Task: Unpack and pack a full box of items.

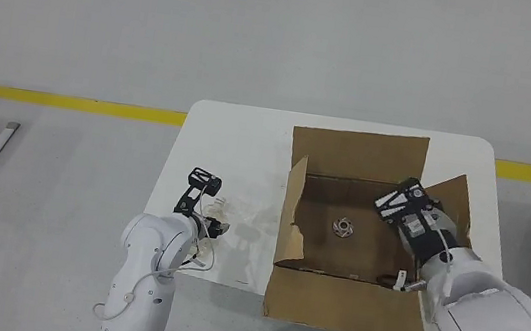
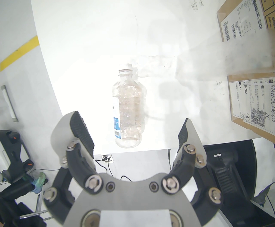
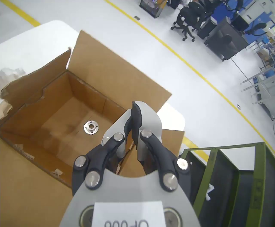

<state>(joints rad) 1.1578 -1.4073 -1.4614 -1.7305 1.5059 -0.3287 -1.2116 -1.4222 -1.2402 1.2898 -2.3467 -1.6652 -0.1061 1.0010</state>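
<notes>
An open cardboard box [image 1: 366,169] stands on the white table [image 1: 238,142], flaps spread. On its floor lies a small round metal flange [image 1: 342,226], also the flange [image 3: 91,127] in the right wrist view. A clear plastic bottle [image 2: 128,107] with a white cap lies on its side on the table left of the box, seen faintly as the bottle [image 1: 217,206] from above. My left gripper [image 2: 135,129] hovers over the bottle's base, open, fingers apart from it. My right gripper [image 3: 134,111] is shut with nothing in it, above the box's right edge [image 1: 403,206].
A green metal bin [image 3: 225,172] stands off the table's right side. Shipping labels [image 2: 253,105] are stuck on the box's outer wall. Yellow floor lines [image 1: 62,100] run past the table. The table's near edge lies just under the bottle's base.
</notes>
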